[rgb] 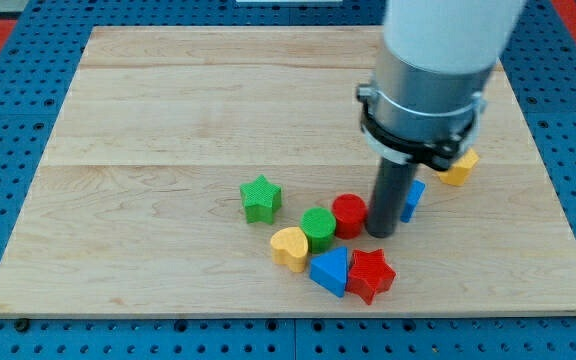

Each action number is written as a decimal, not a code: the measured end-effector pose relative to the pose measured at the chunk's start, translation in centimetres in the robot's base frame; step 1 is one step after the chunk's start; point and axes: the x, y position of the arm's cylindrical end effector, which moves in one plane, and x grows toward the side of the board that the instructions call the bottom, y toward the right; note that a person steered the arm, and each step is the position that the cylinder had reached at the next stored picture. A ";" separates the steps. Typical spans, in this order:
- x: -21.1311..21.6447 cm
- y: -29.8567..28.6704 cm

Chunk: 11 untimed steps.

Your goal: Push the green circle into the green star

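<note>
8 blocks on one wooden board (148,120): 2 green (star (260,197), circle (318,227)), 2 red (circle (348,214), star (370,274)), 2 blue ( (330,270), (413,199)), 2 yellow (heart (290,247), other (459,168)).

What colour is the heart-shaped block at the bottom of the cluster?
Yellow. The heart block lies just below-left of the green circle, seen in the camera view.

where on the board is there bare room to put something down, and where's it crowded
Bare wood: left of the green star, and the strip between the board's top edge and the blocks. Crowded: the green circle, red circle, yellow heart, blue block and red star, beside my tip.
</note>
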 end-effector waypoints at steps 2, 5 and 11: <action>-2.1 -4.5; 1.9 -1.8; -2.5 6.3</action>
